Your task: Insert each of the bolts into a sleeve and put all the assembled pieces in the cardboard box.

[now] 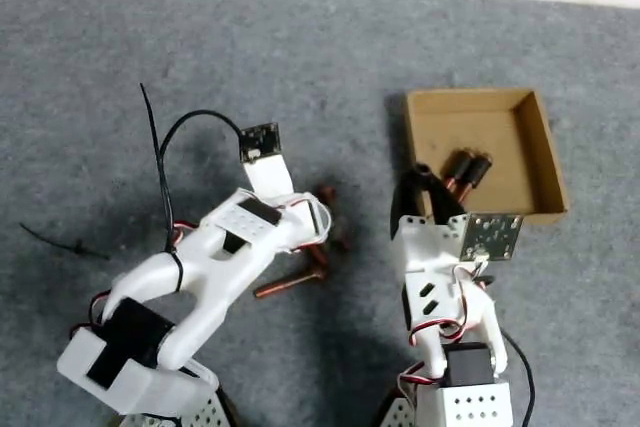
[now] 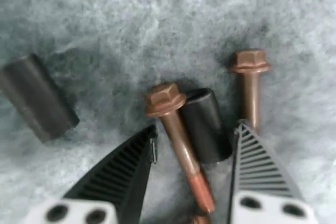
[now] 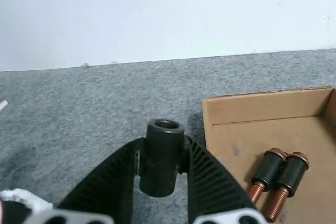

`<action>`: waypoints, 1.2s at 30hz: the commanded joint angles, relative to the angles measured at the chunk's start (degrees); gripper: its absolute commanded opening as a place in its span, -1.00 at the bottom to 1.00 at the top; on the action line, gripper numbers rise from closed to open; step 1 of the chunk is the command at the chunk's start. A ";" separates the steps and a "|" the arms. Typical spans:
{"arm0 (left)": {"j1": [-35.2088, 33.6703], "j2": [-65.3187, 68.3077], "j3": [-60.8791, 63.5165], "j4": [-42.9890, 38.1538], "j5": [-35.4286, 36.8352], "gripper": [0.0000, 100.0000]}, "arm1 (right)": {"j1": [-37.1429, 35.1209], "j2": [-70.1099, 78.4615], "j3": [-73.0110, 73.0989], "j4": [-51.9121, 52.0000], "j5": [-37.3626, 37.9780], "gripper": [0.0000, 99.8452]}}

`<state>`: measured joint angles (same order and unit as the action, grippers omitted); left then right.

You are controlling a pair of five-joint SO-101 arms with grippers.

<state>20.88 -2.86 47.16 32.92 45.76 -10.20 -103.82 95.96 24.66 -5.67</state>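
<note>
Apart from the cardboard box [image 1: 548,162], we see the left gripper [image 2: 197,129], fingers spread wide, straddling a bolt [image 2: 178,140] and a loose sleeve [image 2: 207,124] on the table [image 2: 157,14]. Just beside the box, the right gripper [image 3: 164,148] clamps its fingers on an upright sleeve [image 3: 160,163]. Inside the box lie two assembled pieces [image 3: 291,170].

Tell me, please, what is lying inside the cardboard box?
Two assembled pieces, copper bolts in black sleeves, lie side by side on the cardboard box floor. The right arm hides its near edge in the high view.
</note>
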 commanded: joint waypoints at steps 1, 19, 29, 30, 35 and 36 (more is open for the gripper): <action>2.68 -0.31 -2.51 4.22 -3.34 -0.55 | 0.84 -1.36 6.55 -0.22 0.53 -0.99; 2.86 -0.40 -10.42 22.77 -3.43 -0.55 | 0.84 -1.36 6.55 -0.22 0.62 -0.98; -1.27 0.13 -11.56 22.59 -3.25 -0.55 | 0.84 -1.36 6.55 -0.22 0.62 -0.98; -2.42 0.13 -11.56 21.54 -3.16 -0.55 | 0.84 -1.36 6.55 -0.22 0.62 -0.98; -4.35 0.31 -11.38 18.81 -3.16 -0.55 | 0.84 -1.36 6.64 -0.22 0.62 -0.98; -4.26 0.31 -11.03 18.29 -3.08 -0.55 | 0.84 -1.36 6.64 -0.22 0.62 -0.98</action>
<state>17.63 -2.42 37.49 53.49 42.51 -10.20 -103.82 95.96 24.66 -5.67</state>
